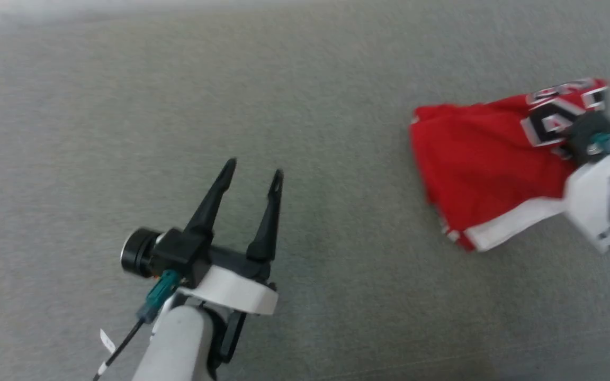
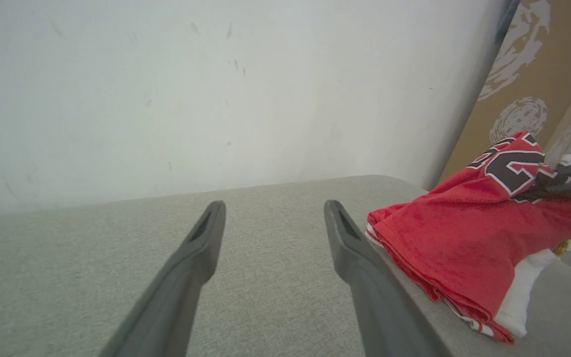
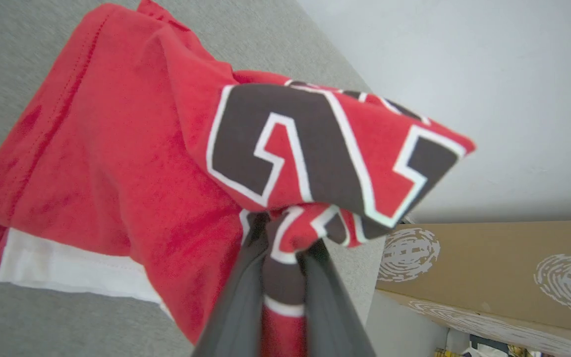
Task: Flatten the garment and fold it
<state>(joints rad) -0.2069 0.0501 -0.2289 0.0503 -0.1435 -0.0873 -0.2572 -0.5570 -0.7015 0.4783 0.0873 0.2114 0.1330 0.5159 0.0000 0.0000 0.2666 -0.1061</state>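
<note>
Surface: grey table (image 1: 178, 79).
Garment (image 1: 474, 169): bunched at my right, near the edge.
Right end effector (image 3: 285, 238): pinching the lettered fold.
Left end effector (image 1: 253, 172): spread, empty.
Risk: my single pinch may slip, or drag cloth off the edge.

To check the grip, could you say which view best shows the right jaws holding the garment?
Right wrist view: the right gripper pinches a lettered fold of the garment. Head view blurs it; left wrist view clips it.

Soft even light, faint shadows; head view motion-blurred, perhaps camera moving; wrist views sharper, edges bowed.
</note>
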